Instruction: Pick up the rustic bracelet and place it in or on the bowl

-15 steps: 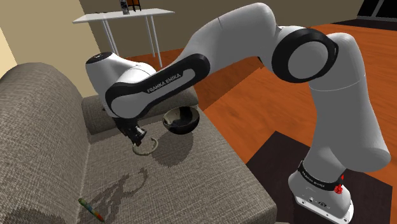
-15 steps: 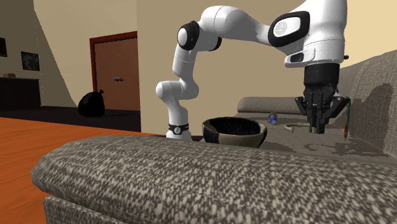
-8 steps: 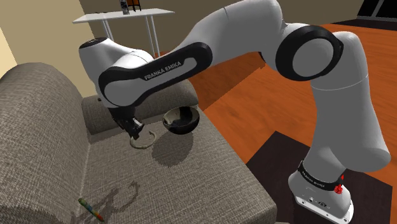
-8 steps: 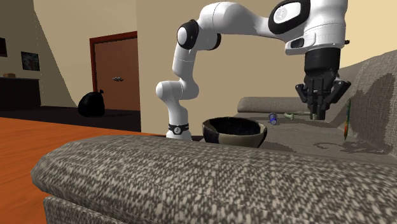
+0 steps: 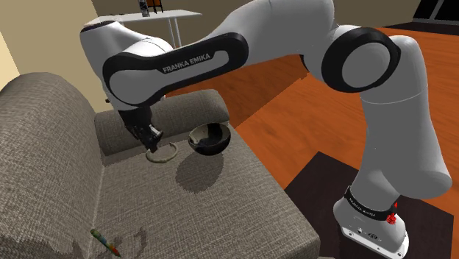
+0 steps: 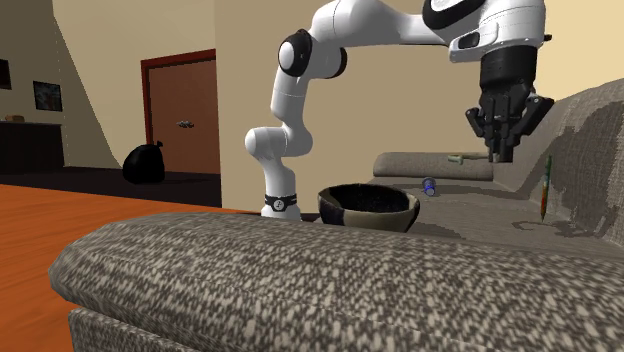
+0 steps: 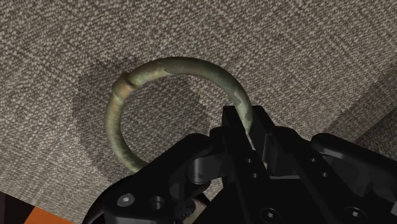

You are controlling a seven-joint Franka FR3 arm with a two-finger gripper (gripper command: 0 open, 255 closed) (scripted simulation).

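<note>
Shoulder view looks down over the sofa (image 5: 221, 206); second exterior view sits low, facing the arm (image 6: 370, 25) — both share the bowl (image 5: 208, 140); wrist view hugs the fabric.

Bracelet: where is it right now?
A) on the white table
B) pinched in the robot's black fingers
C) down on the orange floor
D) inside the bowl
B: in the wrist view the gripper clasps the greenish bracelet by its rim over the sofa; the bowl sits apart.

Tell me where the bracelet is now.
The bracelet is clasped in the claw, over the sofa seat, just left of the bowl in the shoulder view.
</note>
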